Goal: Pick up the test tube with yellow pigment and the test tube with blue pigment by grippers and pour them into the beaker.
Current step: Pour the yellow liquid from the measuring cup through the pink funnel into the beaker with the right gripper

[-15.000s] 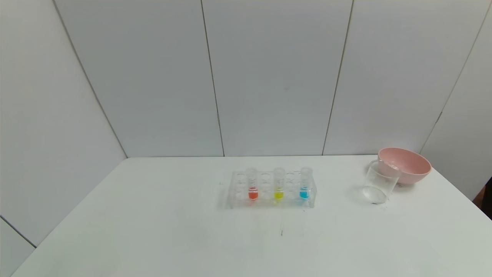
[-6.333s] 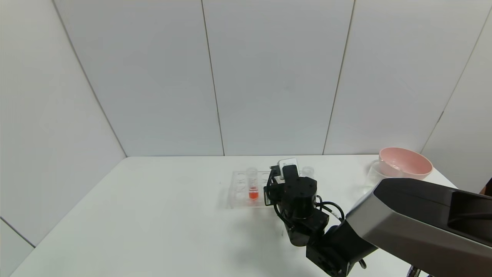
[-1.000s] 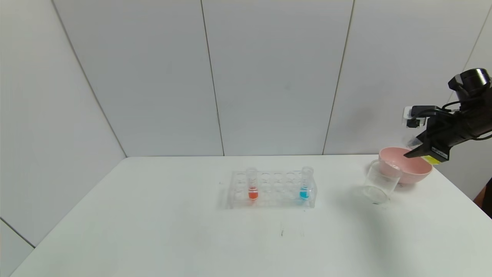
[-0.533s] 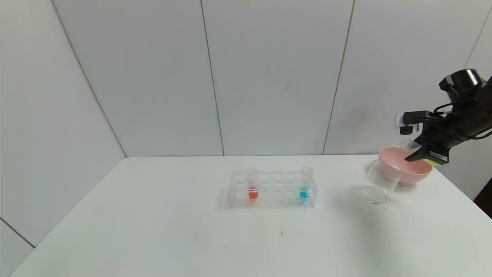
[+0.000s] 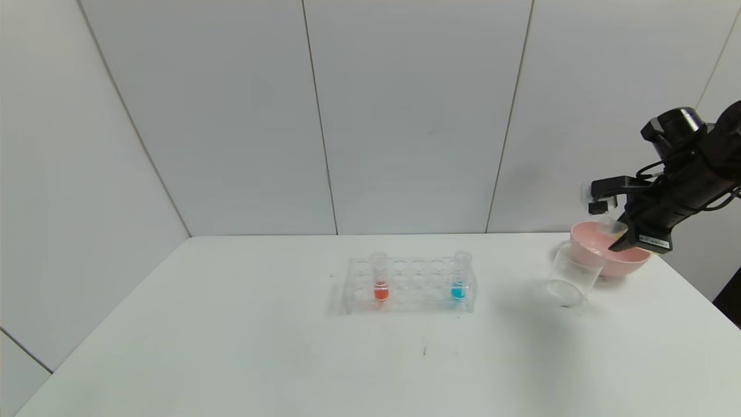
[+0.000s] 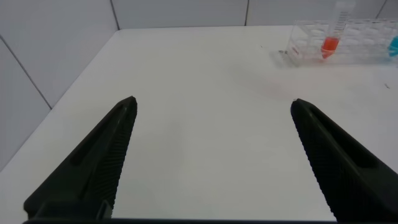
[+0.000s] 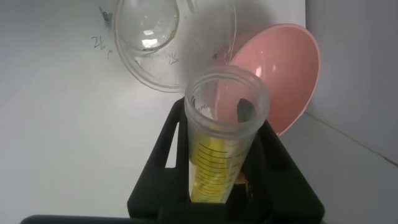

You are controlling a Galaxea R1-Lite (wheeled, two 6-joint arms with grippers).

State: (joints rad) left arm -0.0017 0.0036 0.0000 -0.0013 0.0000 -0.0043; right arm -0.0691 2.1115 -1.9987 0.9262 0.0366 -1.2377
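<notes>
white desk [image 5: 289, 359] carries everything. black right gripper [image 5: 620, 237] up in the air over the pink round bowl [image 5: 613, 263], fingers clamped on the slim clear test tube with yellow pigment [image 7: 221, 143], tube tilted, mouth toward the clear straight-sided beaker [image 5: 572, 277] just beside the bowl. clear many-holed rack [image 5: 408, 284] mid desk, well apart from the beaker, holds a clear tube with orange-red liquid [image 5: 380, 278] and the clear test tube with blue pigment [image 5: 459, 277], both upright. black left gripper [image 6: 211, 155] well above bare desk, fingers spread wide, holding nothing.
</notes>
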